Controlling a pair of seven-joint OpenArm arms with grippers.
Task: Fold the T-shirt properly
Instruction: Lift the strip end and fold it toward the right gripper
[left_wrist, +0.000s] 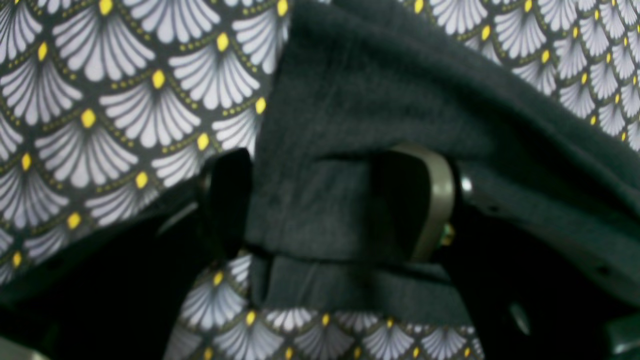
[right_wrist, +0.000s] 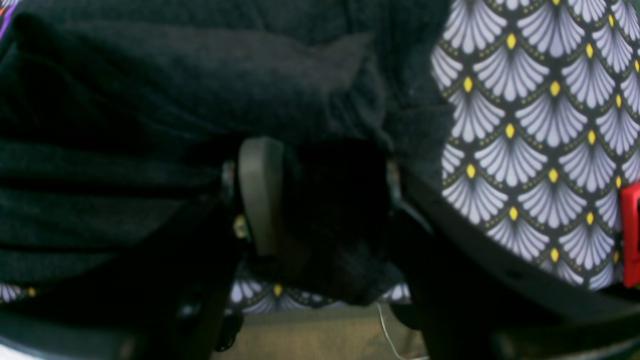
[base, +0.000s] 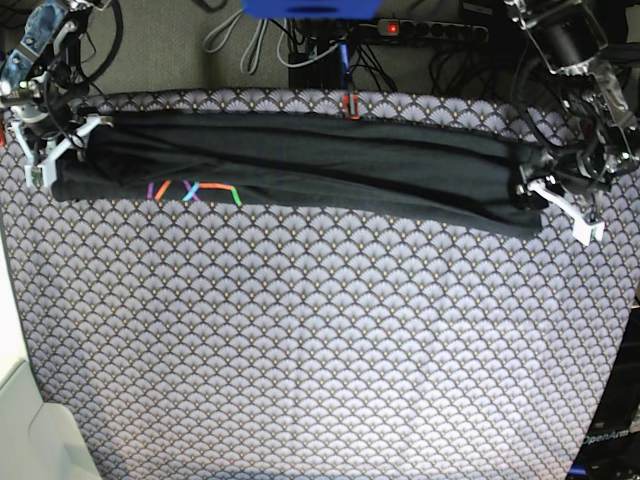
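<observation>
- Stretched as a long, narrow dark band across the far part of the table: the T-shirt (base: 300, 165), lying on the scallop-patterned cloth (base: 320, 340).
- Showing near the band's left end in the base view: a small multicoloured line graphic (base: 195, 191).
- Poised at the shirt's end at the base view's right: the left gripper (left_wrist: 330, 205), jaws open over the dark fabric, one pale finger pad (left_wrist: 440, 200) visible.
- Poised at the opposite end, at the base view's left: the right gripper (right_wrist: 320, 200), its jaws part open over the dark cloth.
- Just behind the shirt's far edge, near the middle: a small red clip (base: 352, 104).
</observation>
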